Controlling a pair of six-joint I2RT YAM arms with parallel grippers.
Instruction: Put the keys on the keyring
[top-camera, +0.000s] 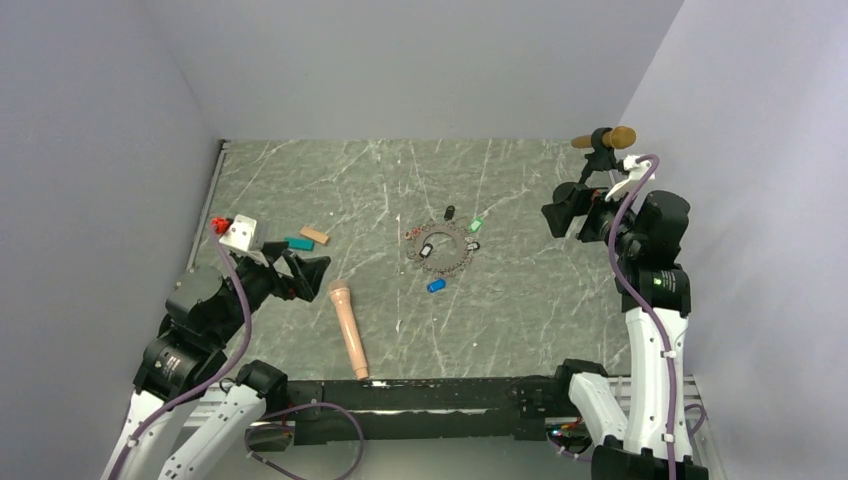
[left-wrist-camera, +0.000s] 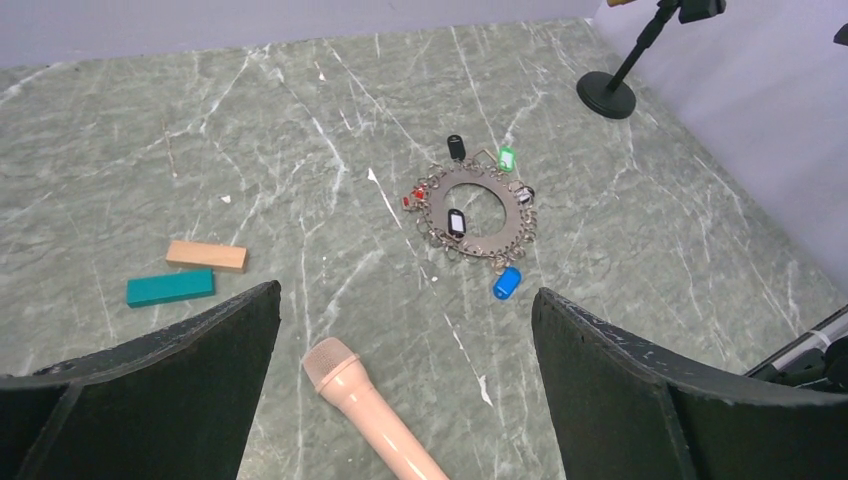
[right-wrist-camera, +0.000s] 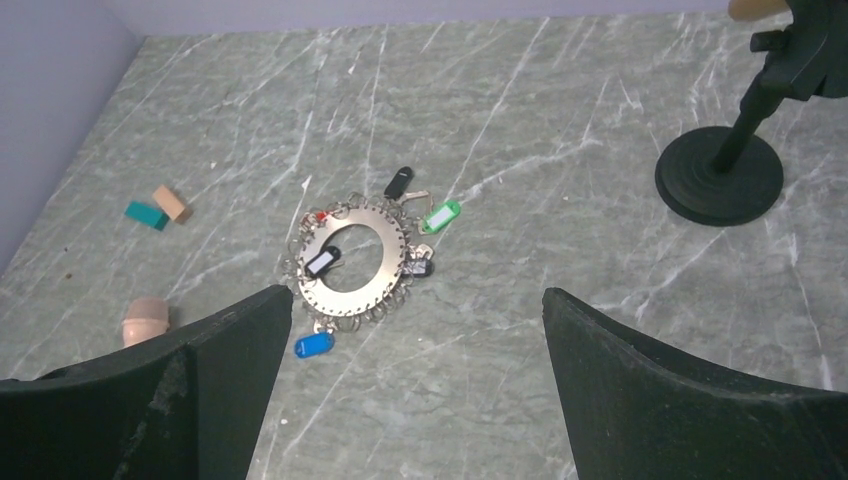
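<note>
The keyring (top-camera: 455, 262) is a flat grey metal ring edged with small wire loops, lying mid-table; it also shows in the left wrist view (left-wrist-camera: 432, 205) and the right wrist view (right-wrist-camera: 397, 255). Small keys lie around it: a black one (top-camera: 450, 212), a green one (top-camera: 477, 224), a blue one (top-camera: 436, 285) and a black-and-white one (left-wrist-camera: 456, 221) inside the hole. A red one (left-wrist-camera: 418, 193) sits at its rim. My left gripper (top-camera: 305, 275) is open and empty, left of the ring. My right gripper (top-camera: 560, 215) is open and empty, right of it.
A peach microphone (top-camera: 350, 328) lies near the front, under my left gripper's view (left-wrist-camera: 370, 405). A teal block (top-camera: 299, 243) and a tan block (top-camera: 314, 236) lie at the left. A black microphone stand (top-camera: 600, 150) is at the back right.
</note>
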